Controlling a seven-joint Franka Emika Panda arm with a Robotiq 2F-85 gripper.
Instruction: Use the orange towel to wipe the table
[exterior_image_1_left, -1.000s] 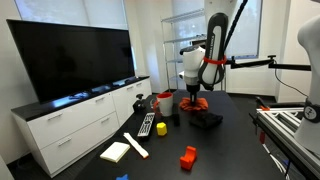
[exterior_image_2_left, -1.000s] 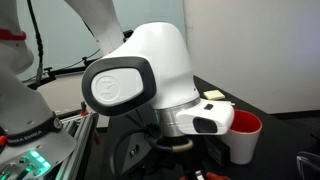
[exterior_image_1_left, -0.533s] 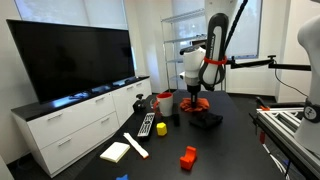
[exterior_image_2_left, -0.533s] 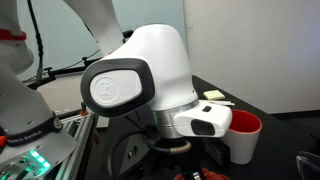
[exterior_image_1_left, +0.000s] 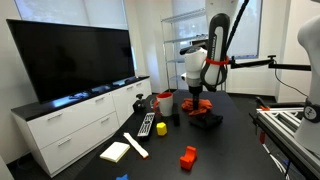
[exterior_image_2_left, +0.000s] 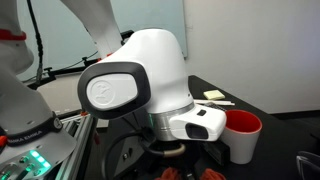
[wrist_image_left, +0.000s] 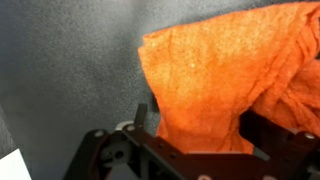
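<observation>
The orange towel (wrist_image_left: 210, 70) lies rumpled on the matte black table (wrist_image_left: 60, 60) and fills most of the wrist view. My gripper (wrist_image_left: 200, 125) hangs tilted over it, open, one finger at the towel's left edge and the other on its right side, with cloth lying between them. In an exterior view the gripper (exterior_image_1_left: 196, 96) points down at the towel (exterior_image_1_left: 199, 102) near the far middle of the table (exterior_image_1_left: 240, 135). The arm's white wrist (exterior_image_2_left: 150, 85) blocks most of the close exterior view, so the fingers are hidden there.
A white cup with a red inside (exterior_image_1_left: 165, 102) stands just beside the towel. A black cloth (exterior_image_1_left: 208, 120), a remote (exterior_image_1_left: 147, 124), a yellow item (exterior_image_1_left: 161, 128), a red-orange block (exterior_image_1_left: 188, 157) and a white pad (exterior_image_1_left: 116, 151) lie nearer. A TV (exterior_image_1_left: 70, 60) tops the white cabinet (exterior_image_1_left: 80, 125).
The jaws have spread apart and let go of the orange towel, which now lies on the table. The wrist has shifted slightly.
</observation>
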